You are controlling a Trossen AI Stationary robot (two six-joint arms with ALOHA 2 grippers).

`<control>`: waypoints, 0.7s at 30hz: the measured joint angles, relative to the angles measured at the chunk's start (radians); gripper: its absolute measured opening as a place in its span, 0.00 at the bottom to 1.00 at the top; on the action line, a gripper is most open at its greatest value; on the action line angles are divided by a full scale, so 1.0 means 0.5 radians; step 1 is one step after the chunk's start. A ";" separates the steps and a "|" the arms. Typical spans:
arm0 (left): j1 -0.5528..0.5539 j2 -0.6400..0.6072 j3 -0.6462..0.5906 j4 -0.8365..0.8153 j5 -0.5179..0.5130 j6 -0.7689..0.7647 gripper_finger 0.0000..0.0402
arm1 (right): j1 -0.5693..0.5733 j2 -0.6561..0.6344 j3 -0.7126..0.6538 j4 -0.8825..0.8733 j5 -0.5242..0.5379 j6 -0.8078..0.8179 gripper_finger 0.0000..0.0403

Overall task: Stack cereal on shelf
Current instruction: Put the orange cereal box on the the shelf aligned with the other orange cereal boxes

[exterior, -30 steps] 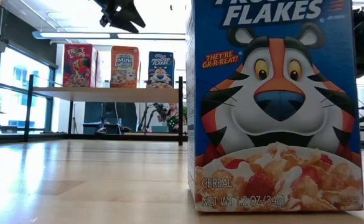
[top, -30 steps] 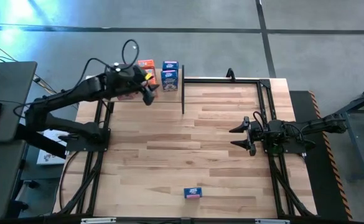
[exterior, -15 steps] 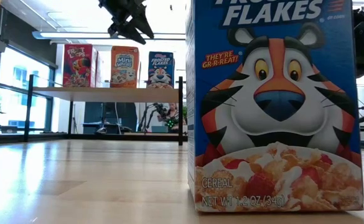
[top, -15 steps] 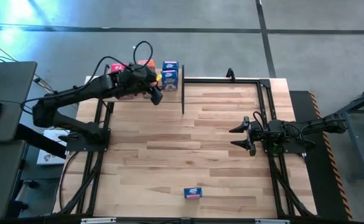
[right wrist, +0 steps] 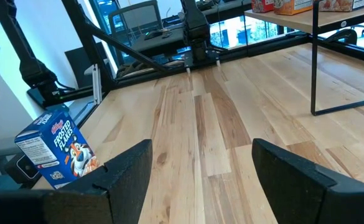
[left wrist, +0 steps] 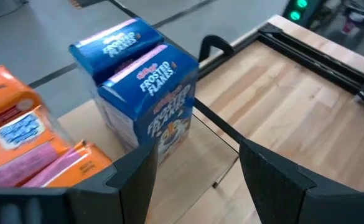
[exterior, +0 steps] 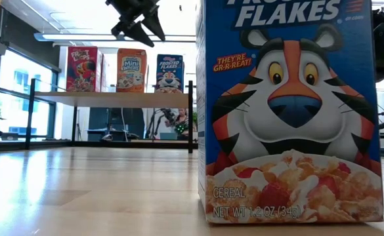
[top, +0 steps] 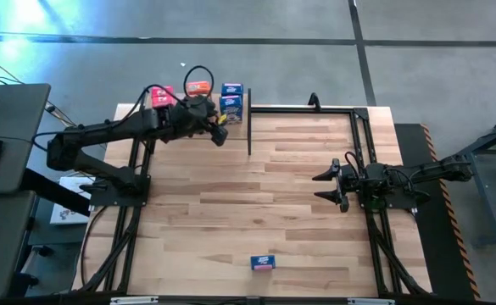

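In the high view's upper left, the left jaws [top: 221, 135] hang spread and empty over the shelf [exterior: 113, 99], beside its pink [top: 164, 91], orange [top: 198, 87] and blue boxes [top: 231, 102]. One blue box [top: 263, 263] stands alone at lower centre of the desk [top: 256, 195]. The right jaws [top: 323, 187] wait wide apart, empty, right of centre.

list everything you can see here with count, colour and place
pink-red cereal box: at least one, upright at one end of the shelf
orange cereal box: at least one, middle of the row
blue cereal boxes on shelf: two, one behind the other, at the post end
lone blue cereal box: one, on the table near its front edge
shelf: one, light wood with black posts, table's far corner
table: one, light planks
left gripper: open, empty, by the shelf boxes
right gripper: open, empty, over the table's right side
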 joint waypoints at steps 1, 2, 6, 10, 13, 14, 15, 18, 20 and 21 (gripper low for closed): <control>-0.014 0.001 0.000 -0.001 -0.043 -0.033 0.54 | 0.000 0.001 0.000 0.000 0.001 0.000 0.67; -0.028 0.001 0.000 -0.001 -0.087 -0.056 0.54 | 0.000 0.000 0.001 0.000 0.000 -0.001 0.67; -0.070 0.000 0.000 -0.013 -0.197 -0.143 0.54 | 0.000 0.000 0.001 0.000 0.000 0.000 0.67; -0.093 0.043 0.000 -0.052 -0.243 -0.245 0.54 | 0.000 0.000 0.000 -0.001 0.000 0.000 0.67; -0.093 0.087 -0.001 -0.047 -0.249 -0.287 0.54 | 0.000 0.001 0.000 0.000 0.000 0.000 0.67; -0.092 0.097 -0.001 -0.046 -0.255 -0.294 0.54 | 0.000 0.001 0.000 -0.001 0.000 0.000 0.67; -0.090 0.107 -0.001 -0.046 -0.265 -0.301 0.54 | 0.000 0.000 0.000 0.000 0.000 0.000 0.67; -0.090 0.129 -0.001 -0.044 -0.312 -0.307 0.54 | 0.000 0.000 0.000 0.000 0.000 -0.001 0.67; -0.090 0.135 -0.001 -0.047 -0.337 -0.332 0.54 | 0.000 0.001 0.001 0.000 0.000 0.000 0.67; -0.090 0.135 -0.001 -0.047 -0.347 -0.346 0.54 | 0.000 0.000 0.000 -0.001 0.000 0.000 0.67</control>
